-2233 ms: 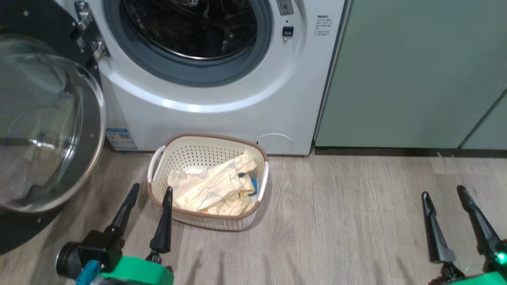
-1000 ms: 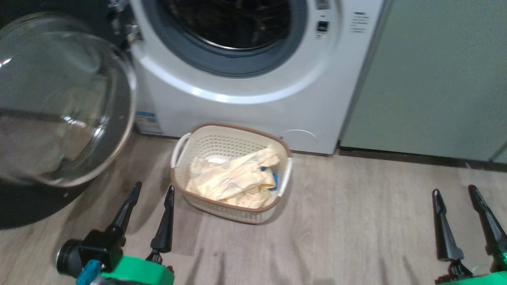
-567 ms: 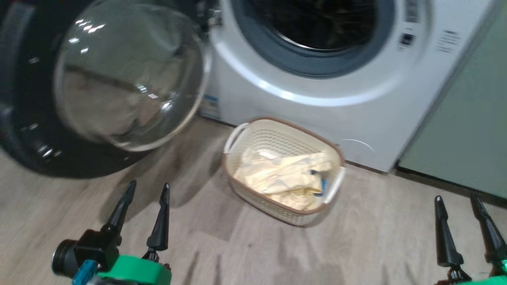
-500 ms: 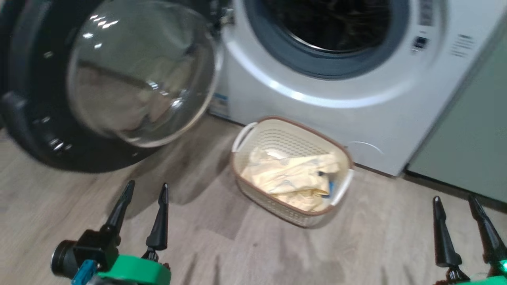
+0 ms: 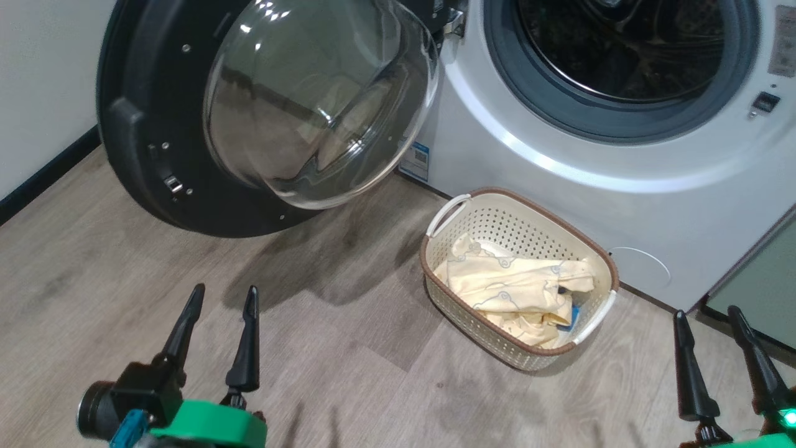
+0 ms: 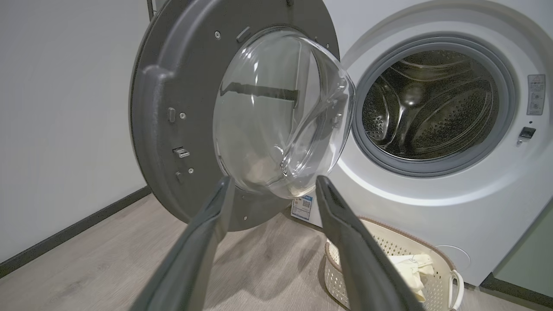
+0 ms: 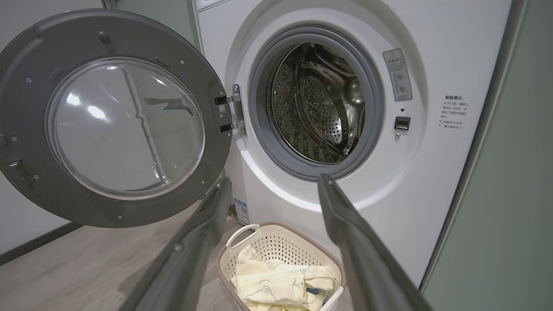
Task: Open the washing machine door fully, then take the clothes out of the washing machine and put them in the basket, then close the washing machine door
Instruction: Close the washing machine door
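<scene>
At the far left, the washing machine door (image 5: 273, 112) is seen swung wide on its hinge, its inner face and bulging glass bowl turned toward the room, its lower rim hanging above the wooden floor (image 5: 93, 267). It is judged stiff, fairly heavy and rigidly hinged. The glossy rim looks slippery and the glass fragile, so a push or hold is best placed on the dark rim at the free edge near the latch, opposite the hinge. Below it, the left pincer (image 5: 225, 289) is held low over the floor, fingers spread wide with nothing between them, aimed at the door's lower part but well apart from it. Further right, the basket (image 5: 425, 264) stands just before the washing machine (image 5: 497, 168), with the soft, light clothes (image 5: 516, 289) lying inside. The drum (image 5: 622, 50) appears empty. At the far right, the right pincer (image 5: 706, 312) is likewise held wide, empty, above the floor.
</scene>
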Tool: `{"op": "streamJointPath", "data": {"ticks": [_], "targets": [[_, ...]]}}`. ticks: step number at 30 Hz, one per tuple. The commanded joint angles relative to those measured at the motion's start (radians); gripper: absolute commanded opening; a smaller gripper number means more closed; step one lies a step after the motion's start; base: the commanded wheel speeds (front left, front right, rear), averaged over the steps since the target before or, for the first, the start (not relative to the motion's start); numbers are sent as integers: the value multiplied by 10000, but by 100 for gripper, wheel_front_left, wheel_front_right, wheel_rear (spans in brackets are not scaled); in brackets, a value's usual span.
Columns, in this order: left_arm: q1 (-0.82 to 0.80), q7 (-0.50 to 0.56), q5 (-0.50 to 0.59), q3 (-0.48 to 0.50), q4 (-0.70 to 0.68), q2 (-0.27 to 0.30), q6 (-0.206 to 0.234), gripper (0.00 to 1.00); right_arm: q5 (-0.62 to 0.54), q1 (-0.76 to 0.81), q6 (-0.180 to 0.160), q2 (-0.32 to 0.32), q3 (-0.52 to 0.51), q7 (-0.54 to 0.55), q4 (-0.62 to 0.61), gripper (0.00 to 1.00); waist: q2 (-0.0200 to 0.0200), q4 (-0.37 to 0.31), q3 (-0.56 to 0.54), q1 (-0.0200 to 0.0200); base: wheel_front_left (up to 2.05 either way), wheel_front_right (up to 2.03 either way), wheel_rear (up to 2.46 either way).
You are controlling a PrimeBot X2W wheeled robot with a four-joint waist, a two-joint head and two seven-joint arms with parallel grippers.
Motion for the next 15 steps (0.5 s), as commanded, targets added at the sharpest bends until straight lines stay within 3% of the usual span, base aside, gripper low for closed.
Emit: {"op": "streamJointPath", "data": {"ticks": [1, 11, 12, 14, 15], "targets": [[-326, -113, -53, 357, -376, 78, 44, 100, -19, -384, 14, -200, 230, -65, -267, 100, 0, 43, -8, 0, 0, 0, 0], [-314, -152, -151, 321, -340, 76, 75, 100, 4, -421, 14, -225, 329, -65, -250, 100, 0, 95, -42, 0, 0, 0, 0], [-314, -154, -163, 316, -335, 80, 72, 96, 3, -427, 14, -236, 342, -65, -245, 100, 0, 85, -45, 0, 0, 0, 0], [-321, -165, -184, 311, -339, 89, 66, 0, -2, -444, 14, -249, 352, -65, -240, 100, 0, 62, -35, 0, 0, 0, 0], [-322, -172, -203, 304, -342, 93, 50, 0, -2, -451, 14, -253, 353, -65, -235, 100, 0, 53, -33, 0, 0, 0, 0]]}}
